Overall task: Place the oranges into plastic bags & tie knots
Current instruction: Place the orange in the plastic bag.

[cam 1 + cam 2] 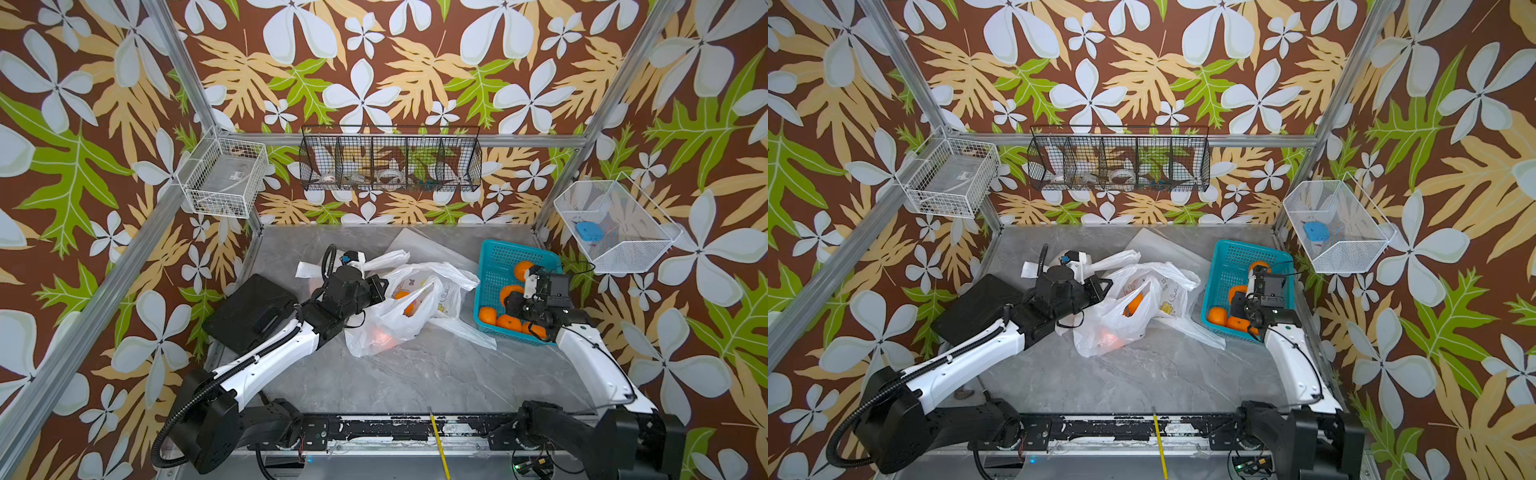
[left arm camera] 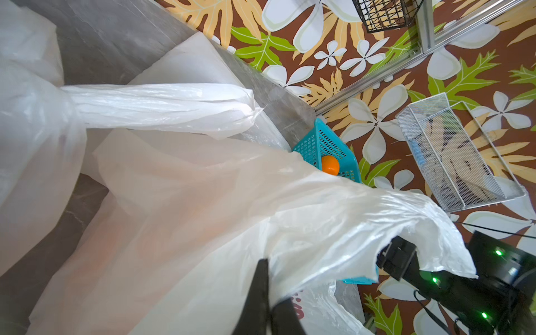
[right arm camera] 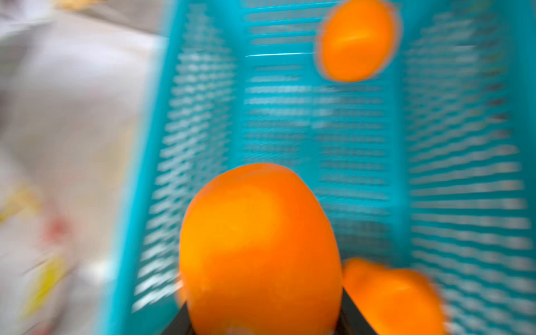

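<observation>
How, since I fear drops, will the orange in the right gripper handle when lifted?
Probably firm: the orange looks undented between the jaws. Its smooth, curved skin might slip from them. If dropped, it would likely roll across the basket floor.

On the desk [image 1: 415,374], the open plastic bag [image 1: 382,328] lies in the middle with an orange [image 1: 402,296] in it, and another bag [image 1: 390,259] lies behind it to the left. The basket [image 1: 498,257] stands right of both, holding oranges [image 1: 487,316]; a case [image 1: 249,307] lies far left.
</observation>
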`<state>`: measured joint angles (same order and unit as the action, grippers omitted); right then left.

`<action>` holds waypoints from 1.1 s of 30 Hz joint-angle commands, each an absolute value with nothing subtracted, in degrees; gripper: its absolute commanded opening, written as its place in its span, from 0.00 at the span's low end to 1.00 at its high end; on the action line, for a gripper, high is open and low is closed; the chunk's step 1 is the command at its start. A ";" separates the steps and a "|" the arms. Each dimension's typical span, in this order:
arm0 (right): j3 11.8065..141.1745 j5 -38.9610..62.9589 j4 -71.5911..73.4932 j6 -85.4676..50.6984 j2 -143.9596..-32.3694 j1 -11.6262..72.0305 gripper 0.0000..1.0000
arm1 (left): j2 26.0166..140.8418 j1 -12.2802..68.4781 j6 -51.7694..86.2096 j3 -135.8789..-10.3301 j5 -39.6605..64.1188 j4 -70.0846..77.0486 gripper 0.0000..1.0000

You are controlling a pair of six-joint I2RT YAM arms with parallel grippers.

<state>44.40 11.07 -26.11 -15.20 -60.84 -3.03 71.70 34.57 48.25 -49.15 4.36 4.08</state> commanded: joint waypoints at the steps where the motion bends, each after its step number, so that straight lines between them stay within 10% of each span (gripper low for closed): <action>1: 44.17 22.14 -30.49 -19.90 -55.95 1.80 0.44 | 71.36 34.50 47.59 -49.31 4.06 4.92 0.00; 13: 49.21 22.39 -12.09 -30.67 -62.85 22.64 0.45 | 71.29 34.54 46.67 -48.98 5.89 6.21 0.00; 22: 51.80 17.18 -16.56 -26.74 -64.37 23.93 0.87 | 70.80 34.53 47.26 -48.47 4.95 6.41 0.00; 33: 52.36 15.72 -29.48 -23.35 -42.59 15.99 0.97 | 71.56 34.10 46.86 -48.60 4.64 7.20 0.00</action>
<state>51.07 16.19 -27.42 -24.69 -44.27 17.32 71.29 34.28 47.37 -48.58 4.75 4.97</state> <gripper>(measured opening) 0.966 0.054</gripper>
